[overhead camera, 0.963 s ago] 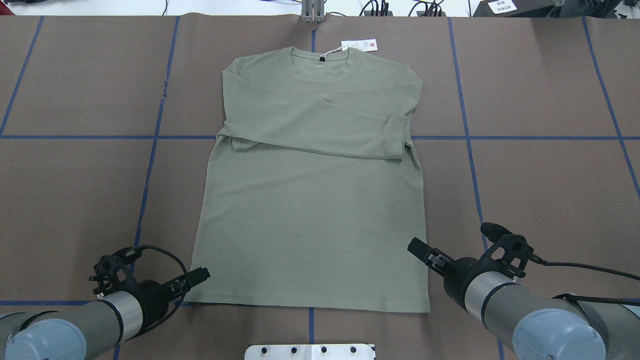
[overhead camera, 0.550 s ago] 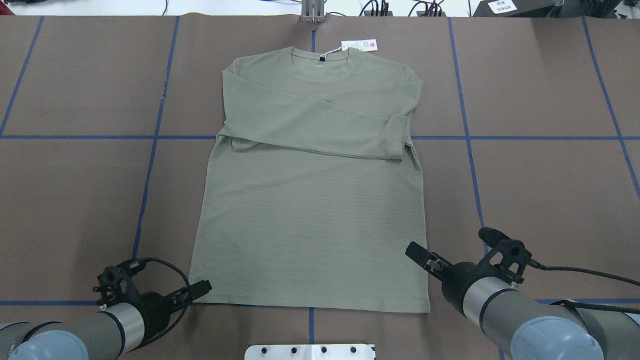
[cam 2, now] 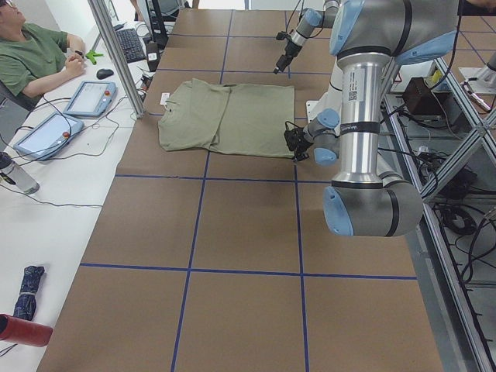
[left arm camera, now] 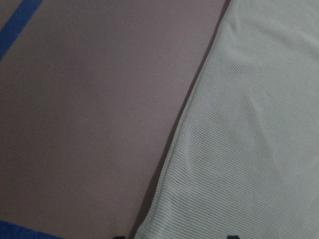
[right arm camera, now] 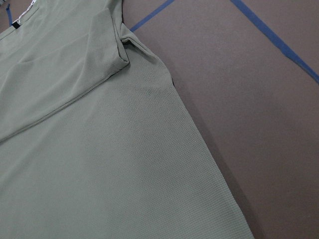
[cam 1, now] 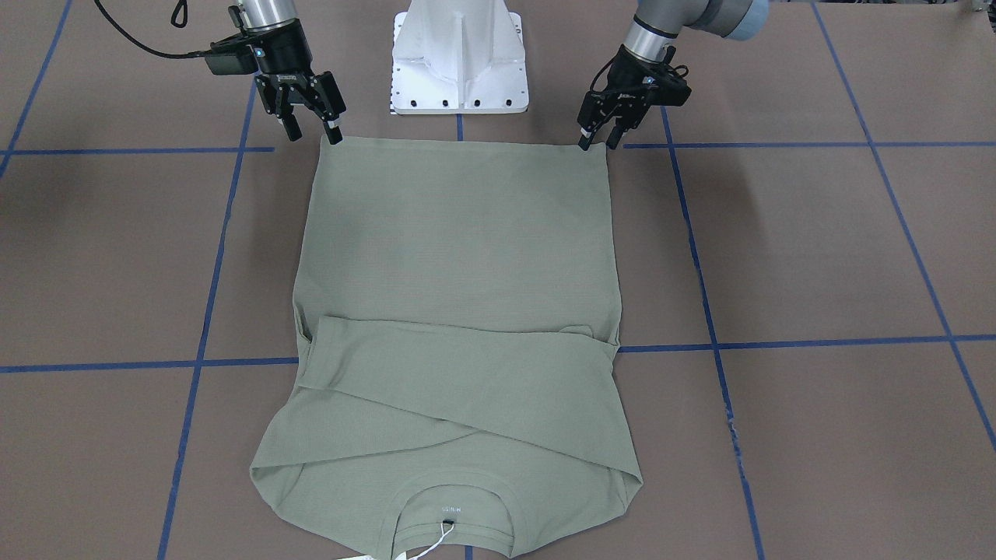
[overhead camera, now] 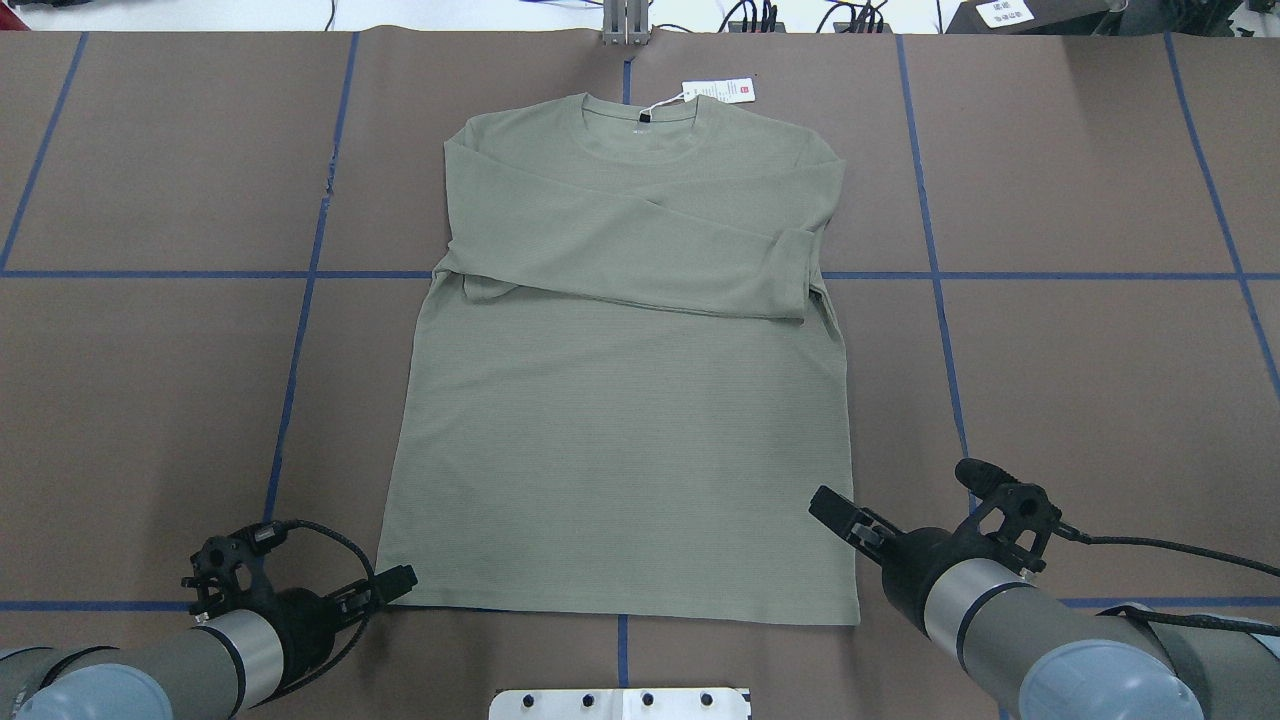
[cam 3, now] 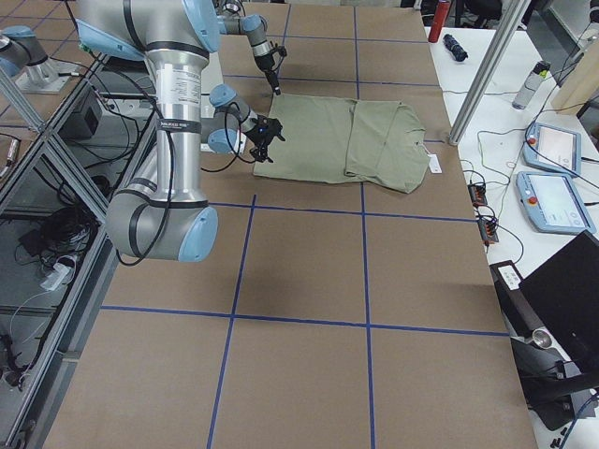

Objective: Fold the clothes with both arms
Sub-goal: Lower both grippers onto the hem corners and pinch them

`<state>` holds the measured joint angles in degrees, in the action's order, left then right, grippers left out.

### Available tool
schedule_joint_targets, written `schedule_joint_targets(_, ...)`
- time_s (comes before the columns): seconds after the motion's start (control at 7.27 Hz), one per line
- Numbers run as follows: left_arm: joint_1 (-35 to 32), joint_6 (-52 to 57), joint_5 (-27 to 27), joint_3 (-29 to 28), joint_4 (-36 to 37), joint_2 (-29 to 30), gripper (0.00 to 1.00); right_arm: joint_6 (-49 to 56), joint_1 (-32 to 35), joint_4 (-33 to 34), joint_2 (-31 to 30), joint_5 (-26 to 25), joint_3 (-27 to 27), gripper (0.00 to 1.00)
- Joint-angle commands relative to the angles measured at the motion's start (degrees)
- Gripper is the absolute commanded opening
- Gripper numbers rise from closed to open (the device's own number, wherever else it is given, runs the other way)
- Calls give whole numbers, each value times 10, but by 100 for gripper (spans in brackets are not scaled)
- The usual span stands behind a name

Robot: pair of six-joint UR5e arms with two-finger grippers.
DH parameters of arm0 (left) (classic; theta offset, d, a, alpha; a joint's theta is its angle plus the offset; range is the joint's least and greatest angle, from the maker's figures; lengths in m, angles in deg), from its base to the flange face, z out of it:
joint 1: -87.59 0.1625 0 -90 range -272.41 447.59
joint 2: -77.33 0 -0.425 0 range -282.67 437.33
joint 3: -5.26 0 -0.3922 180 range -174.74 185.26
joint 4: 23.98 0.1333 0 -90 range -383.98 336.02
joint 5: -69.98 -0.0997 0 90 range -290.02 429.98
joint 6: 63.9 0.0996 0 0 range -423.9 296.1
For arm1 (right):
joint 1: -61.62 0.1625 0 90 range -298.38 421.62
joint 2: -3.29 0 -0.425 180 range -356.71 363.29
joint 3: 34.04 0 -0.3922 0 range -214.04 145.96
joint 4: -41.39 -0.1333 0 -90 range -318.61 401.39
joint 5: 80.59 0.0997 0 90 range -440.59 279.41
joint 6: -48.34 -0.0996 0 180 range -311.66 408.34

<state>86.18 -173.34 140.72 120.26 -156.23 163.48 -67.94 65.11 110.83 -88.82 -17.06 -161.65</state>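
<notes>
The shirt [overhead camera: 620, 400] lies flat on the table [overhead camera: 1080, 380], just as it did a second ago: collar at the far side with the tag [overhead camera: 718, 90] beside it, both sleeves folded across the chest, and the hem nearest the robot. Only the arms differ. In the overhead view the left gripper [cam 1: 597, 143] has drawn back toward the robot and down the picture, from beside the shirt's left edge to the hem's left corner. Its fingers stand a little apart. The left wrist view shows two dark fingertips at its bottom edge, one on either side of that corner, with cloth on the right and bare table on the left. Whether they touch the cloth cannot be told. The right gripper [cam 1: 316, 138] has moved far less, only a slight drift toward the robot. It is spread wider than the left, and holds nothing. In the front view its inner finger [cam 1: 334, 134] sits at the hem's right corner and its outer finger over bare table just outside it. The right wrist view looks along the shirt's right side to the folded cuff and shows no fingers. Both grippers are at opposite ends of the hem, well apart, with the white base [cam 1: 459, 62] between the arms.
</notes>
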Motion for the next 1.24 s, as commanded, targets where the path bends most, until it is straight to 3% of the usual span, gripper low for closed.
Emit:
schedule_joint_targets(0.0, 2, 0, 0, 0, 1, 1, 67, -1, -4, 0, 0, -4, 0, 98)
schedule_joint_targets(0.28, 3, -2, -1, -3, 1, 3, 55, -1, -5, 0, 0, -4, 0, 99)
schedule_joint_targets(0.69, 4, -1, -1, -6, 2, 4, 51, -2, -7, 0, 1, -4, 1, 99)
schedule_joint_targets(0.83, 4, -1, -1, -6, 2, 4, 31, -2, -7, 0, 1, -4, 2, 98)
schedule_joint_targets(0.96, 4, -1, -1, -6, 2, 4, 4, -3, -7, 0, 1, -4, 3, 98)
schedule_joint_targets(1.1, 4, 0, -1, -6, 2, 4, 0, -6, -8, 0, 1, -5, 4, 97)
